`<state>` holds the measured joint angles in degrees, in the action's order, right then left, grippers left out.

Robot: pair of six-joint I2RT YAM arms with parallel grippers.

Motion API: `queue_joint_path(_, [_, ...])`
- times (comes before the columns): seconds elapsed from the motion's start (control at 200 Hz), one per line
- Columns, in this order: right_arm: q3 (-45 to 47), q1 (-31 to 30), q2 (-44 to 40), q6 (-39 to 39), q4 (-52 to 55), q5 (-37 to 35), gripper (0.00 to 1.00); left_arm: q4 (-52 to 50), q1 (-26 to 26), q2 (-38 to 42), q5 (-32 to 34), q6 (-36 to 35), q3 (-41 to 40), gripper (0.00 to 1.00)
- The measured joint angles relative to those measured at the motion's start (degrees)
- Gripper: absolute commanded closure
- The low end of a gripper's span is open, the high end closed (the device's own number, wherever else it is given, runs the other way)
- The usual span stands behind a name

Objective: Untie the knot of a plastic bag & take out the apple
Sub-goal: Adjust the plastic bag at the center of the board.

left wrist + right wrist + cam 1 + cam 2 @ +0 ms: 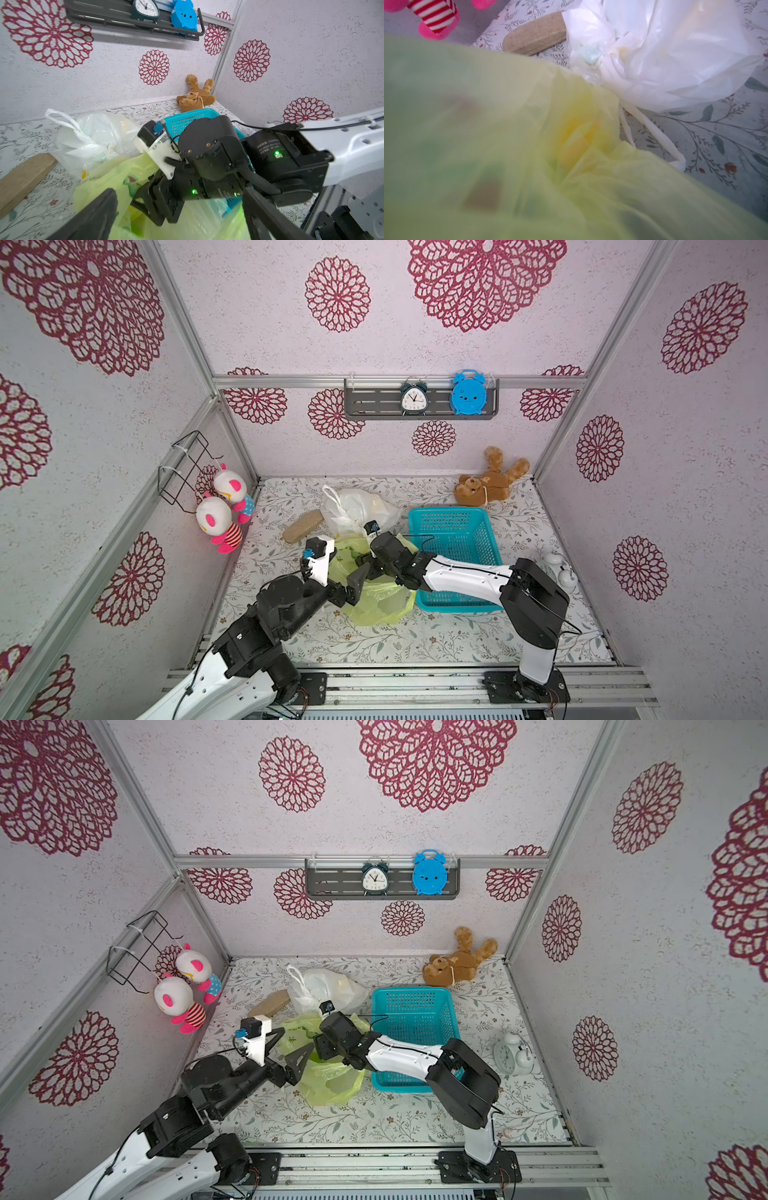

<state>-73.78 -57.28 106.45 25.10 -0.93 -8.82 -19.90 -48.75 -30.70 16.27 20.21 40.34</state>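
Yellow-green plastic bag [380, 601] lies slack on the worktop [415, 643] beneath both end effectors, mouth gaping.
Either side of the mouth the left end effector [291, 1046] holds its fingers wide apart, gripping nothing, likely to leave room; the right end effector [160, 205] dips inside between them, probably seeking the apple, its fingers partly apart. No apple shows; presumably it sits within the bag, below the right end effector.

Thin yellow-green plastic bag [382, 601], translucent, crinkled, glossy. White bag [357, 506] same film. Blue basket [449, 512] rigid perforated plastic. Teddy bear [490, 485] fuzzy matt plush.
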Motion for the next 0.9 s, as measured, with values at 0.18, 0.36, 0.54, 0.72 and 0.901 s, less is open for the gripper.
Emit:
queue_joint_path(0.18, [-2.67, 0.00, 1.03, 1.16, 1.46, -0.22, 0.32, -0.42, -2.99, -5.75, 2.91, 2.93, 0.00, 0.03])
queue_joint_path(0.36, [-3.37, 0.00, 1.62, 2.40, 2.73, -0.28, 0.33, -1.66, -5.31, -22.27, 2.54, 6.82, -0.31, 0.02])
queue_joint_path(0.54, [-3.34, 0.37, 1.86, 3.48, 3.34, -0.20, 0.32, -1.03, -5.70, -21.24, 3.76, 7.26, -3.15, 0.45])
queue_joint_path(0.72, [-3.32, 0.17, 1.86, 3.56, 3.39, -0.20, 0.32, -4.52, -5.70, -15.98, 4.00, 7.65, -5.64, 0.95])
queue_joint_path(0.901, [-0.31, 0.59, 1.73, 4.11, 2.51, -1.11, 0.33, -9.31, -5.33, -4.50, 8.13, 8.70, -9.05, 1.00])
